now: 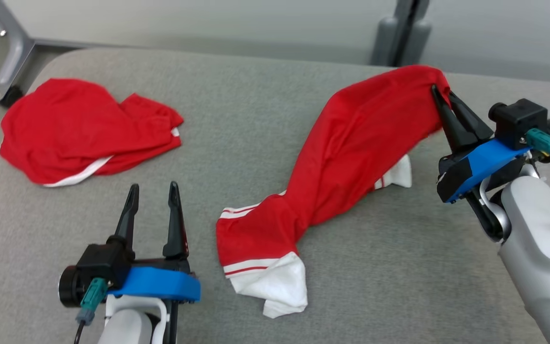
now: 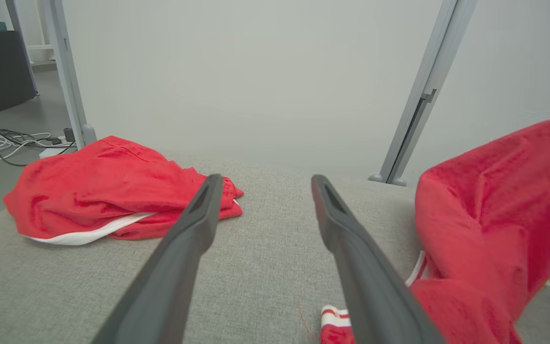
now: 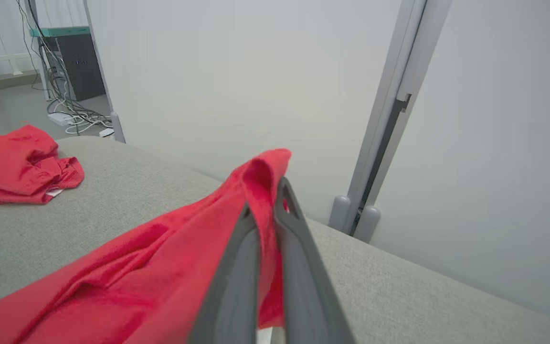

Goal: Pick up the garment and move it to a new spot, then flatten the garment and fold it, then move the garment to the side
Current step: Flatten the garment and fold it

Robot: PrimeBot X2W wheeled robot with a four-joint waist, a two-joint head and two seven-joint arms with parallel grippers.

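Garment [image 1: 346,157]: red soft knit with white striped cuffs, limp, twisted into a long rope running from lower centre to upper right of the head view. Its upper end is raised off the surface; the cuffed lower end lies on it.

Right gripper [image 1: 441,93]: fingers pressed together on a fold of red cloth at that raised end.

Step, as judged: pick-up, start of the move to a new spot. The next move calls for a lift that clears the trailing cuffs, then a carry to bare surface.

Left gripper [image 1: 154,186], lower left: fingers apart, nothing between them.

Surface [image 1: 256,95]: grey woven fabric, padded, rounded corners.

Second red garment [image 1: 89,129]: crumpled, upper left.
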